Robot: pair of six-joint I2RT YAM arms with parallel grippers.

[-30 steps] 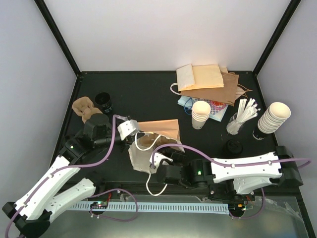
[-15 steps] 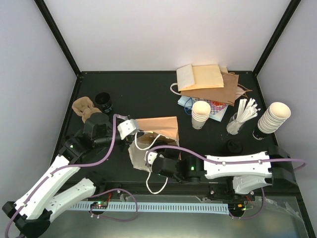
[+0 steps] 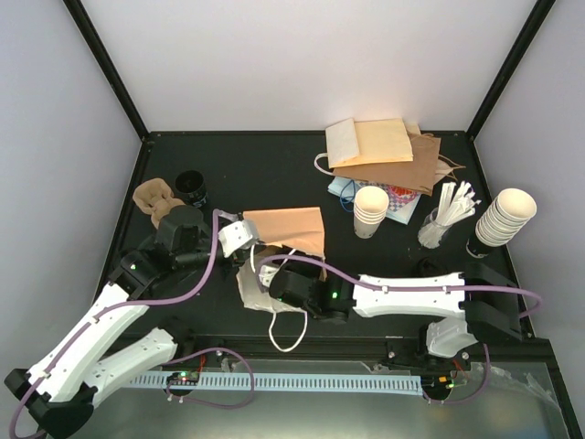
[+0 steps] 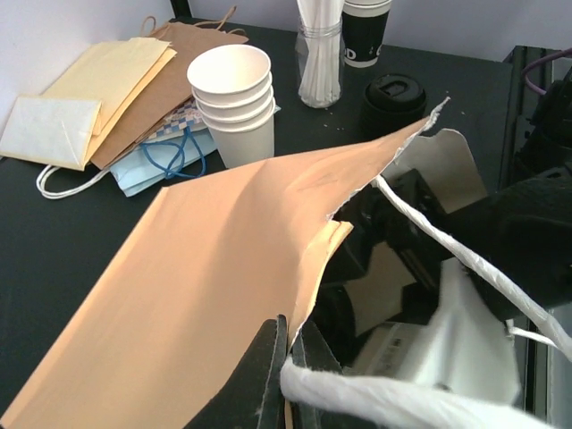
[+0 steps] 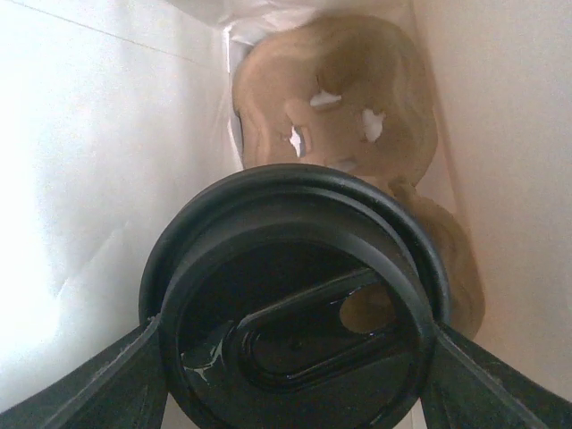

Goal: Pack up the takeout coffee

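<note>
The brown paper bag (image 3: pixel 291 229) stands upright on the black table, mouth up. My left gripper (image 3: pixel 239 236) is shut on the bag's upper rim (image 4: pixel 326 237) and holds the mouth open; in the left wrist view its tips (image 4: pixel 290 353) pinch the paper beside the white handle (image 4: pixel 447 259). My right gripper (image 3: pixel 274 279) reaches inside the bag. In the right wrist view it (image 5: pixel 295 357) is shut on the takeout coffee, whose black lid (image 5: pixel 295 313) fills the view. A brown pulp tray (image 5: pixel 340 116) lies deeper in the bag. From above the cup is hidden.
A stack of lidless cups (image 3: pixel 370 210), a straw jar (image 3: pixel 439 224), a loose black lid (image 3: pixel 431 269) and a taller cup stack (image 3: pixel 503 218) stand to the right. Flat paper bags (image 3: pixel 384 151) are piled at the back. Pulp trays (image 3: pixel 157 203) and a black cup (image 3: pixel 192 187) sit far left.
My right arm has stretched leftward and carried the cup deeper into the bag. The bag's top has shifted slightly away from the arms. The left gripper keeps its hold.
</note>
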